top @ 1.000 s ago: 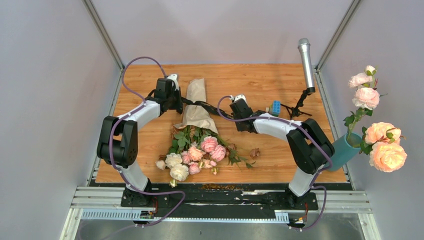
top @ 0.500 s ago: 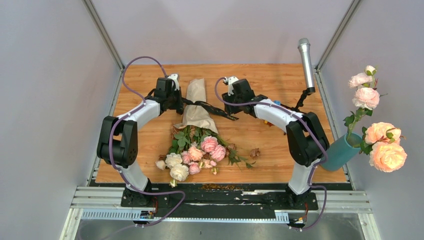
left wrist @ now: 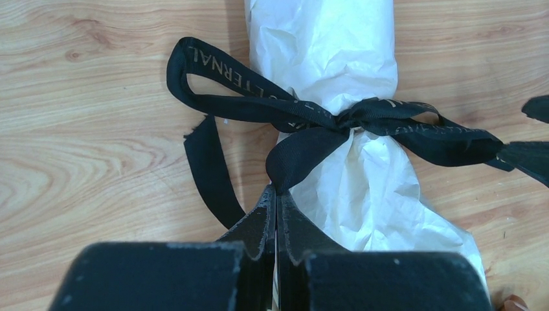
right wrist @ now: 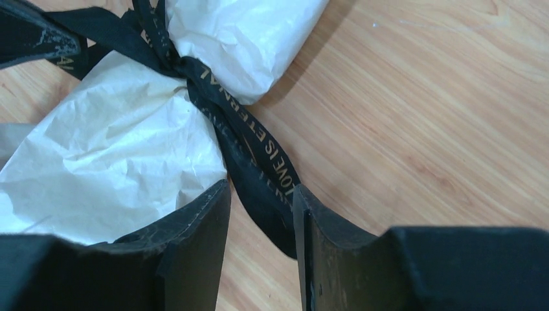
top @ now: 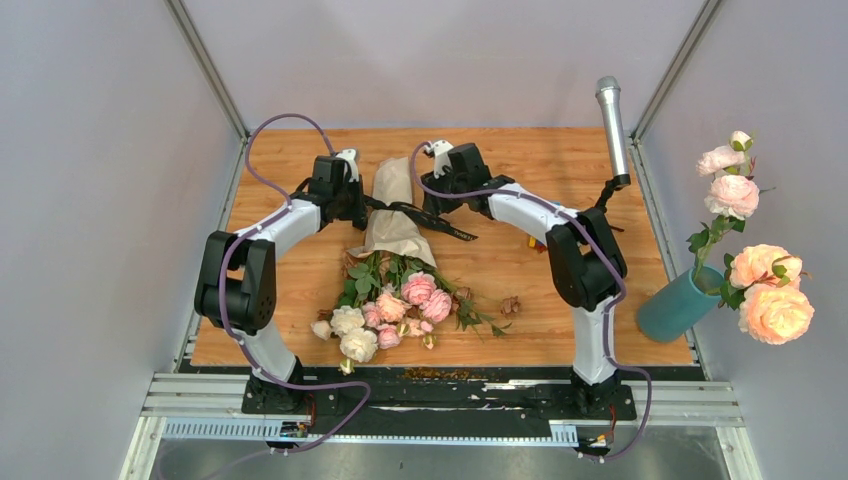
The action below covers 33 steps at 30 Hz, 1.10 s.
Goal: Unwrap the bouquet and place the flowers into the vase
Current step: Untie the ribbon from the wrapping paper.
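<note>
The bouquet (top: 395, 250) was laid in the middle of the wooden table (top: 520, 150), with its kraft paper (top: 392, 200) toward the top of the overhead frame and the flowers (top: 400, 300) fanned out below. The teal vase (top: 675, 305) was seen at the lower right, on the table near its edge and well apart from the bouquet.

The left gripper (left wrist: 277, 197) was clamped on one tail of the black ribbon (left wrist: 388, 123). The right gripper (right wrist: 260, 188) was parted, with the opposite tail lying between its jaws but not yet pinched.

For the bow to be undone cleanly, that tail would probably need to be gripped close to its end and drawn away from the knot, with the left hold used as an anchor and the paper left free.

Compared with a second earlier, the right gripper had been swung from centre right across to the ribbon, and its jaws, shut then, had been opened. The left gripper had not been moved.
</note>
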Available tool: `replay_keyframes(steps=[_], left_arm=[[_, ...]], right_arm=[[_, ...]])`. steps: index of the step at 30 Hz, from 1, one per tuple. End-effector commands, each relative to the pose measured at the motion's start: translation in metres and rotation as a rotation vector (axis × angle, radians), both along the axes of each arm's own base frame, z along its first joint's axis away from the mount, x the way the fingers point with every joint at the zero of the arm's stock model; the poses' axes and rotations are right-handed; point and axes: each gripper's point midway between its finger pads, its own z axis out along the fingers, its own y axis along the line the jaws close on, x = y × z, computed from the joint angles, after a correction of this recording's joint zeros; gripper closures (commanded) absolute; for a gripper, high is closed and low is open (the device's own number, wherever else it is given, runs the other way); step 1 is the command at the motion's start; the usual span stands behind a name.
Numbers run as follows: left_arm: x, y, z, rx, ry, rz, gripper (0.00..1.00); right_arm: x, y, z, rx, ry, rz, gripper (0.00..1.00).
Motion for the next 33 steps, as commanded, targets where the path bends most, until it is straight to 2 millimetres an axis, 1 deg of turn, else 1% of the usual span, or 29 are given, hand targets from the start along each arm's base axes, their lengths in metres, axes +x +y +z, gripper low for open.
replay_keyframes(steps=[1, 6, 12, 25, 29, 33], left_arm=[[0.012, -0.004, 0.015, -0.029, -0.037, -0.003, 1.00], [0.012, -0.005, 0.015, -0.031, -0.034, -0.006, 1.00], [0.011, -0.005, 0.014, -0.031, -0.031, -0.007, 1.00], [0.010, -0.006, 0.014, -0.034, -0.027, -0.011, 1.00], [0.009, -0.005, 0.014, -0.032, -0.025, -0.013, 1.00], [0.009, -0.005, 0.014, -0.026, -0.023, -0.016, 1.00]], right_arm=[[0.016, 0.027, 0.019, 0.060, -0.076, 0.069, 0.59], [0.020, 0.039, 0.013, 0.077, -0.068, 0.100, 0.66], [0.025, 0.051, 0.009, 0.081, -0.073, 0.124, 0.67], [0.036, 0.059, -0.009, 0.051, -0.084, 0.116, 0.73], [0.041, 0.061, -0.012, 0.052, -0.082, 0.104, 0.78], [0.045, 0.063, -0.013, 0.055, -0.086, 0.103, 0.77]])
